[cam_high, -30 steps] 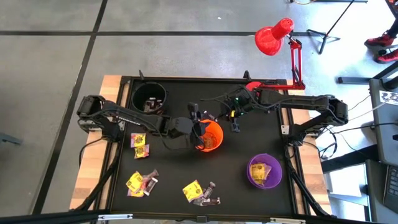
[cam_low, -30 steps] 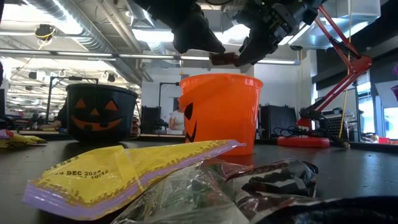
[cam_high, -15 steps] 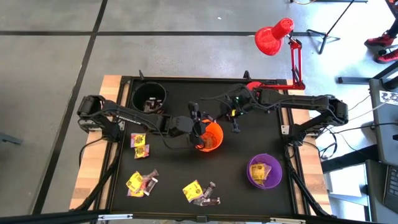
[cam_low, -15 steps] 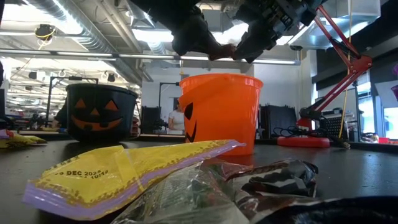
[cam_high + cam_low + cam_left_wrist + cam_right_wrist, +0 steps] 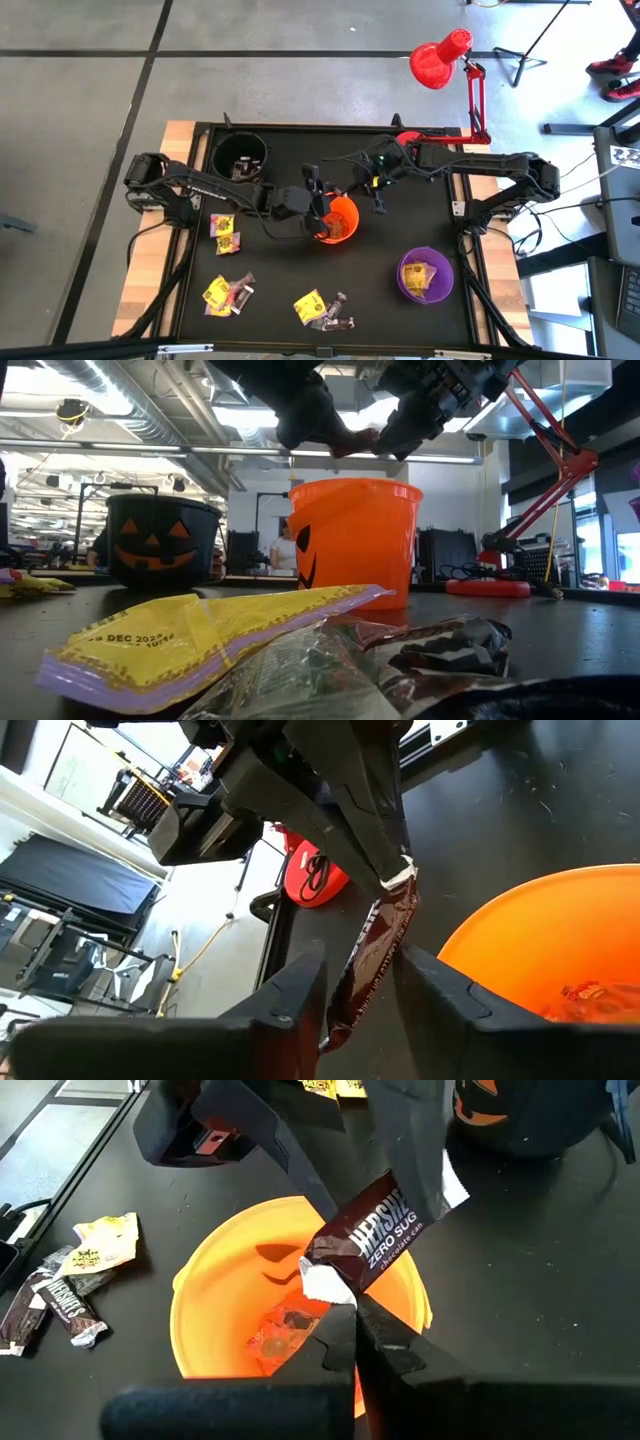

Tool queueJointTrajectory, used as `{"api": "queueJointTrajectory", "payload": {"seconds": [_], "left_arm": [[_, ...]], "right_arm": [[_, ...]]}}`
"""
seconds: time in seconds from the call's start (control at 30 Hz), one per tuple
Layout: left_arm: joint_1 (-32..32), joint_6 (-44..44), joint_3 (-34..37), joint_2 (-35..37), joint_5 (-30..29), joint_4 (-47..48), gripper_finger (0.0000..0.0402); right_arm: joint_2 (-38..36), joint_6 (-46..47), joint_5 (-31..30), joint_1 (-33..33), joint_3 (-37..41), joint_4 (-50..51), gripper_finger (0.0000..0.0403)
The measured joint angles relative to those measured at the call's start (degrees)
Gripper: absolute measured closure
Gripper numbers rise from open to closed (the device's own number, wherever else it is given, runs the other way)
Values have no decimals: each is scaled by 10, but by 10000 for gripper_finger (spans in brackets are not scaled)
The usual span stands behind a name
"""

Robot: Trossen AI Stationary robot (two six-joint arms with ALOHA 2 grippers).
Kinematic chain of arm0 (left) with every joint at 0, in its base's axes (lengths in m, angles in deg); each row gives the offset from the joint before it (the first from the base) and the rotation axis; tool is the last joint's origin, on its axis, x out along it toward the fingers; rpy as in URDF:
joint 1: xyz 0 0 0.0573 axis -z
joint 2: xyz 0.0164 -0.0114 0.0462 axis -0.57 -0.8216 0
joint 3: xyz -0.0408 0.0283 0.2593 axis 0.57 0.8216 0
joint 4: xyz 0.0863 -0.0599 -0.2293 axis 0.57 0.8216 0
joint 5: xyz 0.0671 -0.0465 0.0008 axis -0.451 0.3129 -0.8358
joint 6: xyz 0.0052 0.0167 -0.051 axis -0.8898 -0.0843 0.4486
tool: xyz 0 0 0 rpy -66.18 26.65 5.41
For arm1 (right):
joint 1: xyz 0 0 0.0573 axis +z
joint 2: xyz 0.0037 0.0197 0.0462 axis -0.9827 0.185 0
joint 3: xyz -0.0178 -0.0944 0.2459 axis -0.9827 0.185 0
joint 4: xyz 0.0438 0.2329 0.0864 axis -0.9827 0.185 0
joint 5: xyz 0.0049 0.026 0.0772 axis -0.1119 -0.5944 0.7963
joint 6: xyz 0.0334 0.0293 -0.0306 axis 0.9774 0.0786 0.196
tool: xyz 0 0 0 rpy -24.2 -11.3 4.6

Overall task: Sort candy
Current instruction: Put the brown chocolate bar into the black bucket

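orange cup (image 5: 341, 220) | my left gripper (image 5: 318, 190) is open around one brown candy (image 5: 372, 1232) that my right gripper pinches just above its rim

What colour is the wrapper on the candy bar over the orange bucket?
Dark brown with silvery-white lettering, on the candy bar; clearest in the right wrist view.

Left claw (image 5: 318, 193) and right claw (image 5: 362, 184) over the orange cup (image 5: 338, 221), candy (image 5: 223, 232) scattered below.
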Motion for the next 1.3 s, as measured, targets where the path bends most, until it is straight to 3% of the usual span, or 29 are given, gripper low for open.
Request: {"api": "queueJointTrajectory", "payload": {"seconds": [0.2, 0.37, 0.47, 0.73, 0.93, 1.13, 1.3], "left_arm": [[-6, 3, 0, 0, 43, 14, 346], [-8, 18, 0, 0, 40, 29, 390], [-7, 20, 0, 0, 31, 33, 393], [-2, 44, 0, 15, -57, 71, 383], [-12, 161, 0, 76, -100, 225, 390], [-67, 344, 0, 171, -97, 423, 389], [-140, 453, 0, 231, -67, 528, 389]], "right_arm": [[0, 3, 0, 0, 0, -11, 403], [0, 4, 0, 0, 0, -10, 401], [-3, -2, -1, 0, 0, -5, 392], [-54, -41, -66, -1, 0, 54, 300], [-104, -31, -112, -1, 0, 86, 237], [-128, -30, -112, -1, 0, 85, 229], [-127, -30, -111, -1, 0, 86, 228]]}}
